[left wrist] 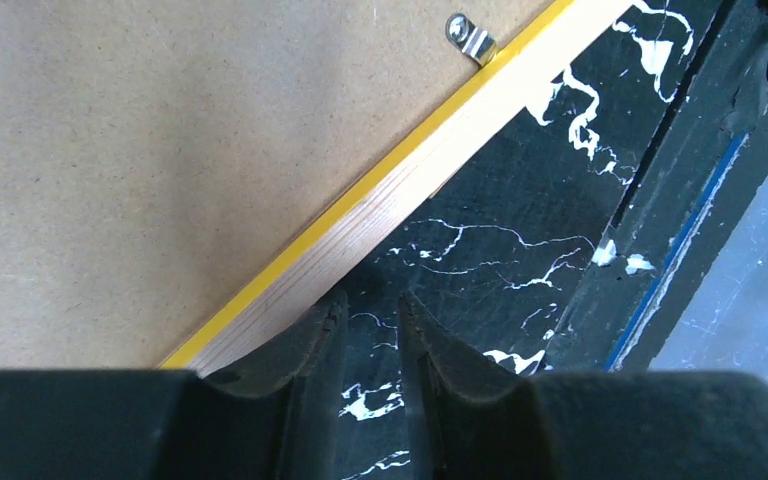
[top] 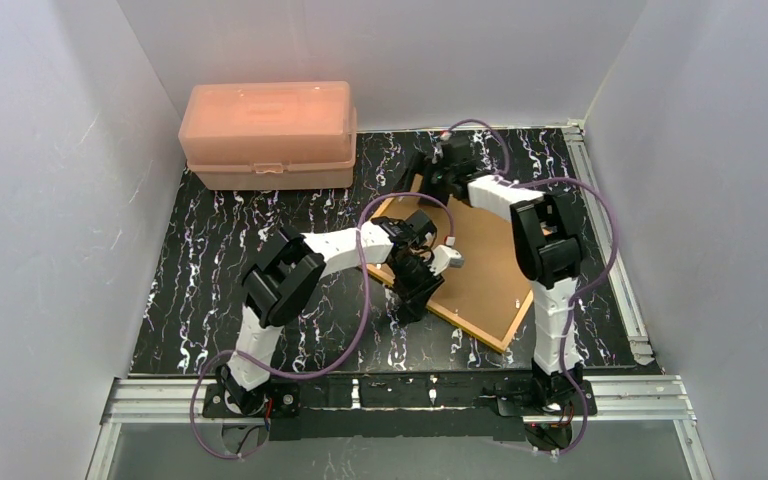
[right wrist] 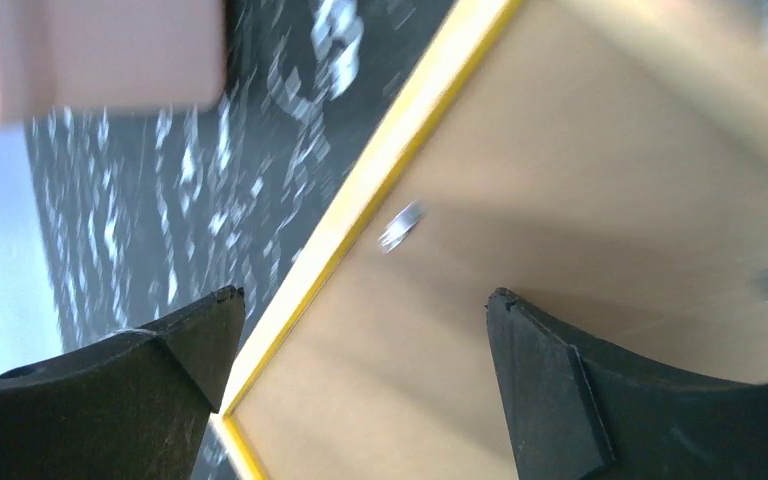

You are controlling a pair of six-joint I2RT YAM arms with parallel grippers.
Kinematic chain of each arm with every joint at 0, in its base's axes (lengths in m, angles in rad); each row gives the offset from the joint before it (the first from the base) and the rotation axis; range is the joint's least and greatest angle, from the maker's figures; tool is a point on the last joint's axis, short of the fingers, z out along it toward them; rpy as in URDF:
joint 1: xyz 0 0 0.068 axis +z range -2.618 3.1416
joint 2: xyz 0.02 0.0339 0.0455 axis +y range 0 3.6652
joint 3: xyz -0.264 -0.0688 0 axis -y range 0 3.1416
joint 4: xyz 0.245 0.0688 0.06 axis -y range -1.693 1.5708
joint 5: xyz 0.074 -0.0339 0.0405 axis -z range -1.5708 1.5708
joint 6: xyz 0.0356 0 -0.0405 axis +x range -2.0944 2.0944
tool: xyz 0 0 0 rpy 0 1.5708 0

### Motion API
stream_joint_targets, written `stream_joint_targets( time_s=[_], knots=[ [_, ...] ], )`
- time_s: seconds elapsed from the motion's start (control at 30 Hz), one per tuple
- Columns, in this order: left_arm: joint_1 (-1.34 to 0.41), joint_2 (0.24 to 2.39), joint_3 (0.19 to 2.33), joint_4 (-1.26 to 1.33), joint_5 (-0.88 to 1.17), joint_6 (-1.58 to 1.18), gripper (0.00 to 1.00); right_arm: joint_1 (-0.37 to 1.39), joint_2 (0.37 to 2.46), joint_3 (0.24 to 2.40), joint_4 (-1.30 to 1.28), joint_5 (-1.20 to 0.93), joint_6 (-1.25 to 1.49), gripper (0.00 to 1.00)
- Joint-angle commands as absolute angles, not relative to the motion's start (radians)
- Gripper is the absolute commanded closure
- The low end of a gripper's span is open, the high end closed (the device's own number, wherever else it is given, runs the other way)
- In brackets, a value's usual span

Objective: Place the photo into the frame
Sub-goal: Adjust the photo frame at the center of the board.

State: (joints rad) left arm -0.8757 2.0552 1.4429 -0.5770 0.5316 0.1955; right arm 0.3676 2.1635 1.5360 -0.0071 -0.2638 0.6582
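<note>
Frame (top: 475, 333) lies back-up on the tabletop (top: 220, 260), reaching from the left hand across to beneath the right hand, turned so that one corner points away from the arms. A brown board (top: 485, 265) fills its back, and whatever lies under the board is hidden.

Well to the left of the left hand and farther back, a pink box (top: 268, 135) sits with its lid down, apart from the frame.

The left hand (top: 410, 308) is low at the frame's near left edge. Its wrist view shows the fingers (left wrist: 325, 320) nearly together with a narrow gap between them. Only bare tabletop shows in that gap, so it grips nothing. One finger is just beside the pale wooden side of the frame; whether it touches I cannot tell. Ahead of this hand a yellow strip runs along the board's edge, and a small metal clip (left wrist: 470, 38) sits on the board at that strip.

To the right of that hand the board spreads toward the right hand (top: 430, 172), which hovers over the frame's far corner. Its jaws stand wide apart and hold nothing. One finger hangs over the tabletop outside the frame and the other over the board, with the yellow edge passing below between them. A second clip (right wrist: 400, 225) lies on the board just ahead, near that edge, blurred.
</note>
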Motion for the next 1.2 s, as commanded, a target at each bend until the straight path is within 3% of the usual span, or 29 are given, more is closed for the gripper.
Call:
stream_joint_targets(
  time_s=[0.0,0.3,0.43,0.77,1.17],
  knots=[
    [-0.857,2.013,1.419,-0.546,0.489,0.223,0.74,0.442,2.191,1.518,-0.091,-0.397,0.678,0.01],
    [-0.841,1.877,1.263,-0.734,0.462,0.329,0.56,0.434,2.118,1.650,-0.085,-0.480,0.703,0.01],
    [-0.810,1.817,1.220,-0.771,0.482,0.329,0.40,0.421,2.091,1.726,-0.180,-0.403,0.638,0.01],
    [-0.508,1.721,1.444,-0.934,0.585,0.397,0.35,0.279,2.043,1.703,-0.252,-0.263,0.557,0.01],
    [-0.260,2.053,1.793,-0.856,0.623,0.304,0.31,0.187,2.182,1.752,-0.202,-0.219,0.534,0.01]
  ],
)
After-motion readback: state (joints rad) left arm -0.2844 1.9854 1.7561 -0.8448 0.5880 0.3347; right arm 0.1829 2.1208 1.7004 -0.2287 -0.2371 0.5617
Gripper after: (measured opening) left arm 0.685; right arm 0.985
